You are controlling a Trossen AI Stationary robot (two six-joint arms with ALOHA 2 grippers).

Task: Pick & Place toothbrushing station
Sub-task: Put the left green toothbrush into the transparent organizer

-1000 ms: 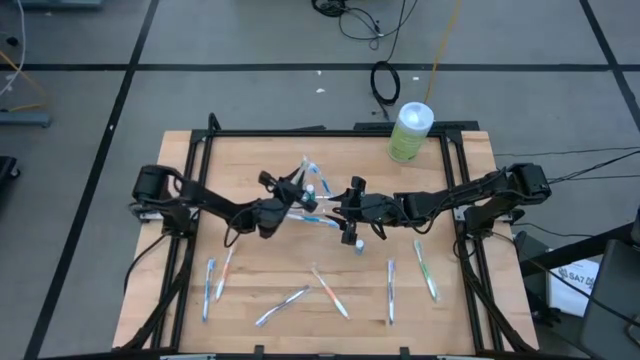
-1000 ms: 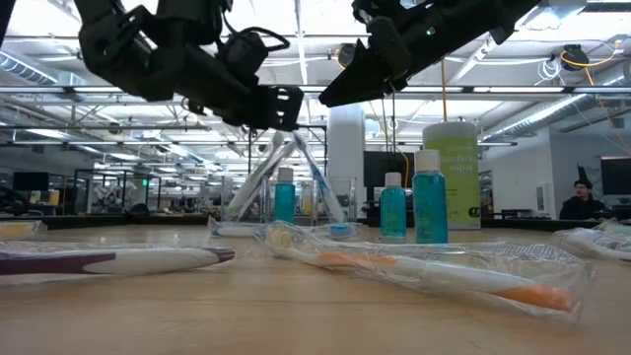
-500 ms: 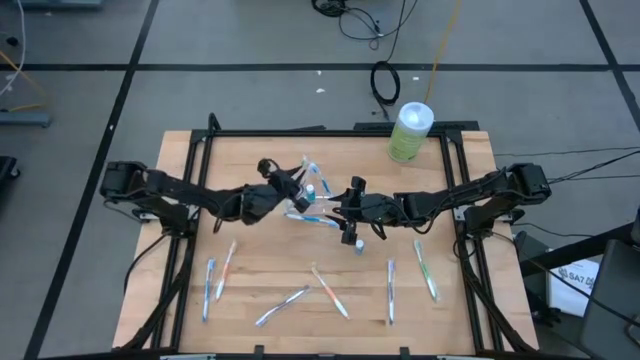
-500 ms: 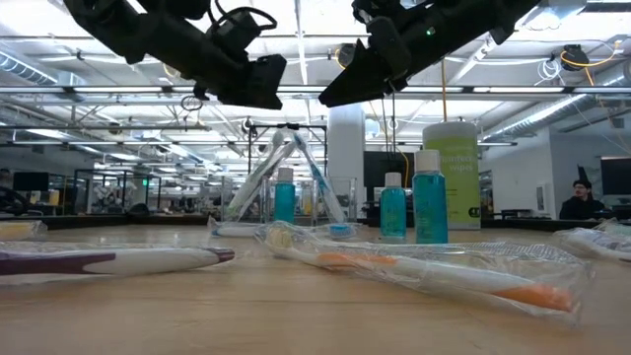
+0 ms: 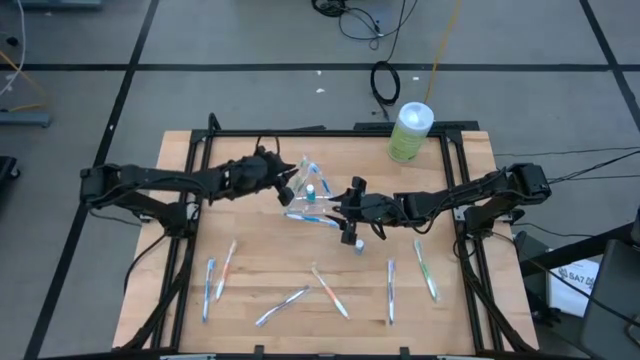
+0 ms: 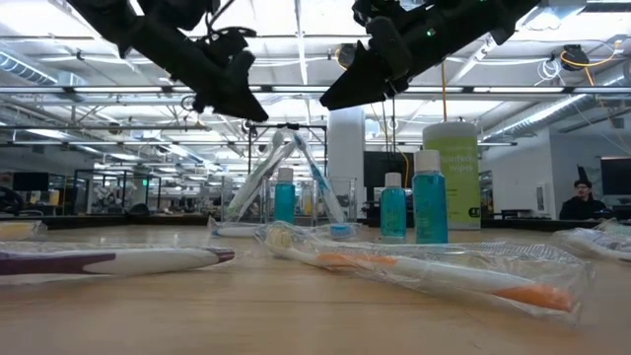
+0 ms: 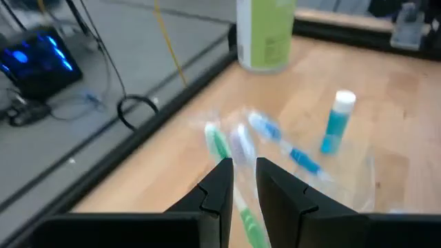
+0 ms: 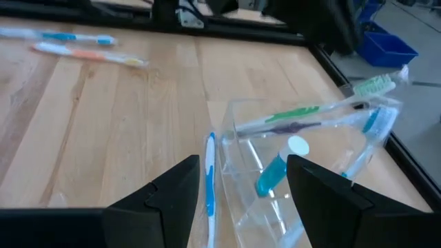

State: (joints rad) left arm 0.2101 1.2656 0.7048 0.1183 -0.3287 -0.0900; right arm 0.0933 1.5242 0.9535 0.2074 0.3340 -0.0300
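Left tool (image 5: 283,176), nearly closed and empty, hovers beside clear cup (image 5: 312,192) holding toothbrushes mid-worktop (image 5: 250,300). Right tool (image 5: 345,207), open, empty, flanks cup. Next grasp: approach loose brush squarely.

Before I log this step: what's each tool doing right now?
Left tool: nearly shut, narrow gap, holding nothing, above the toothbrushes in the clear cup.
Right tool: open, empty, at the clear cup.
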